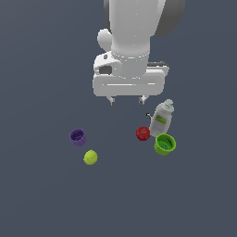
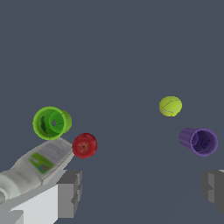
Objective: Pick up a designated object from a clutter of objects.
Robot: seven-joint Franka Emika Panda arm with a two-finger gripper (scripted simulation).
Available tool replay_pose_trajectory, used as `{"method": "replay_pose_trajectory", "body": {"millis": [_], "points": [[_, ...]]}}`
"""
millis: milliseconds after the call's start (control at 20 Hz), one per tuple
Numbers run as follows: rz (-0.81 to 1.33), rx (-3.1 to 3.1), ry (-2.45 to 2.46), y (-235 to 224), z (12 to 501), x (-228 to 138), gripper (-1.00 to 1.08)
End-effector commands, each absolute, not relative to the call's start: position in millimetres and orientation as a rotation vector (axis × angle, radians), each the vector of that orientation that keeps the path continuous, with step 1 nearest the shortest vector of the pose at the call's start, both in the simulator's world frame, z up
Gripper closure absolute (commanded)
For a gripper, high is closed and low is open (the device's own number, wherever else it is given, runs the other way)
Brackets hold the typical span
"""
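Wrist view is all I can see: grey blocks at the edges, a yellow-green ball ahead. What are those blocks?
Observer: They belong to the end effector. The exterior view shows the big white arm carrying it, pointing down.
Operator: Is it touching the ball?
Observer: No. It hangs open, apart from the ball, holding nothing.
Operator: My picture cuts the white bottle off.
Observer: The bottle ends in a grey cap, on the end away from the green cup.

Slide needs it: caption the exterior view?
Open gripper hovers above clutter; yellow-green ball lies beside purple cup.
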State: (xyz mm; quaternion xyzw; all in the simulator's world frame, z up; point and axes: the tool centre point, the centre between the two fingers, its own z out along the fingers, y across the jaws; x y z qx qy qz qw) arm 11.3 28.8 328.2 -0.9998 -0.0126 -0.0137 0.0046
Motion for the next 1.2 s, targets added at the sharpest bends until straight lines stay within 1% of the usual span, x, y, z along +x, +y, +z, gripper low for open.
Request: {"method": "replay_pose_trajectory", "body": {"millis": [0,300,600,850,1150], "points": [[-0.039,-3.129,-0.033,31,328,11,-0.92],[-0.04,-3.129,-0.057,27,324,15,-0.92],[-0.037,-3.127,-0.128,15,307,26,-0.92],[-0.034,-3.121,-0.225,-1,284,40,-0.92],[-0.028,-3.107,-0.38,-29,245,59,-0.92]]}}
